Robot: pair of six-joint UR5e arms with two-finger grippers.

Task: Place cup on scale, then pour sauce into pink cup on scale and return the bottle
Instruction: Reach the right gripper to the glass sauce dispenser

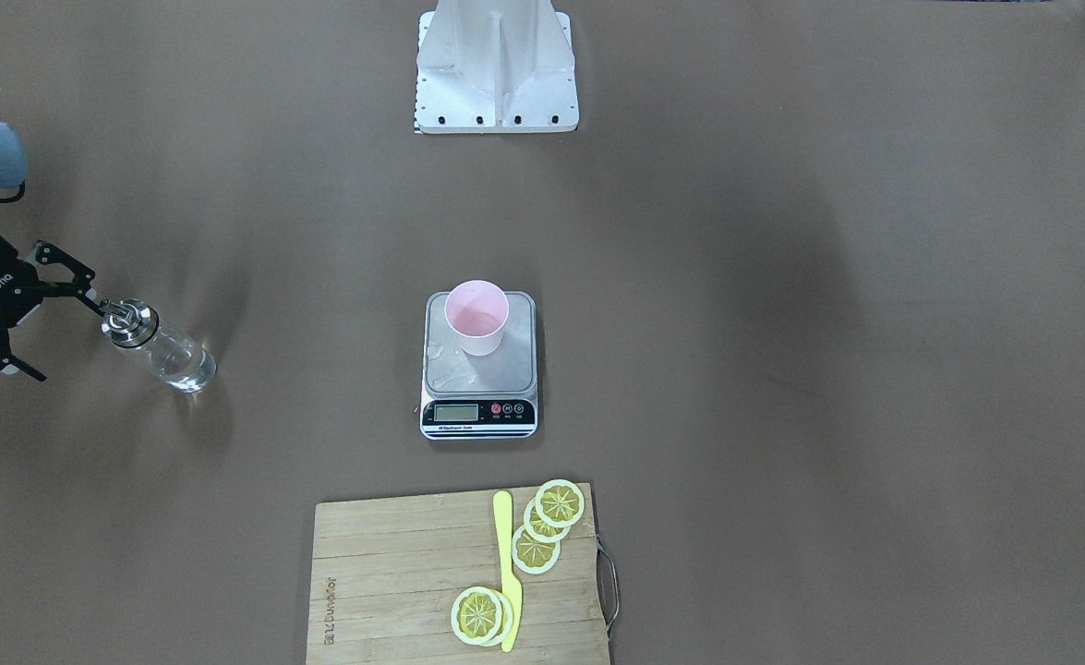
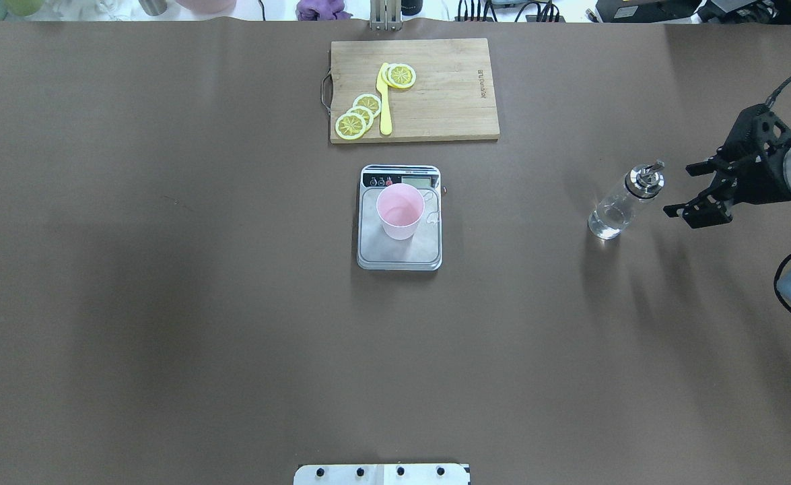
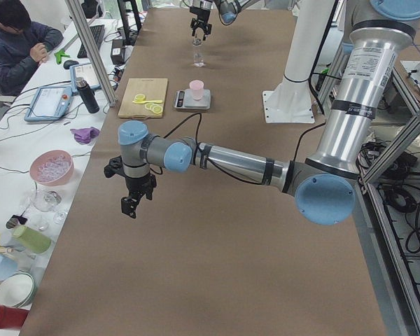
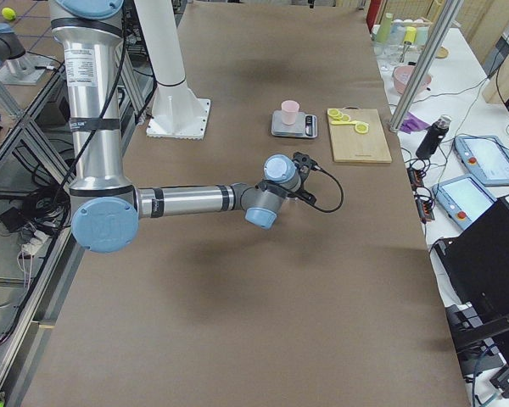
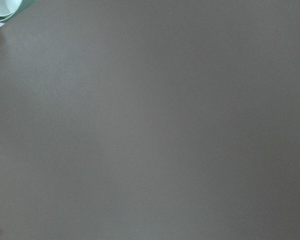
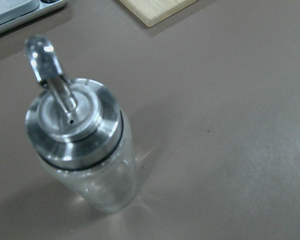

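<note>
Now the cup (image 2: 400, 212) stands on the scale (image 2: 399, 252); the bottle (image 2: 621, 205) stands at its three o'clock, right tool (image 2: 679, 190) spread just beside it; left tool (image 3: 131, 205): cannot tell.

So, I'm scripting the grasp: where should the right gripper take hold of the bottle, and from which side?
Probably the bottle by its metal cap and neck, from above on the robot's right, where the open right gripper is; it stands upright.

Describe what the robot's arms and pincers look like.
The left arm and right arm are silver tubes with pale blue joint caps and black cables near the wrists. The left pincer and right pincer are black and two-fingered; the right one carries white ROBOTIQ lettering.
</note>
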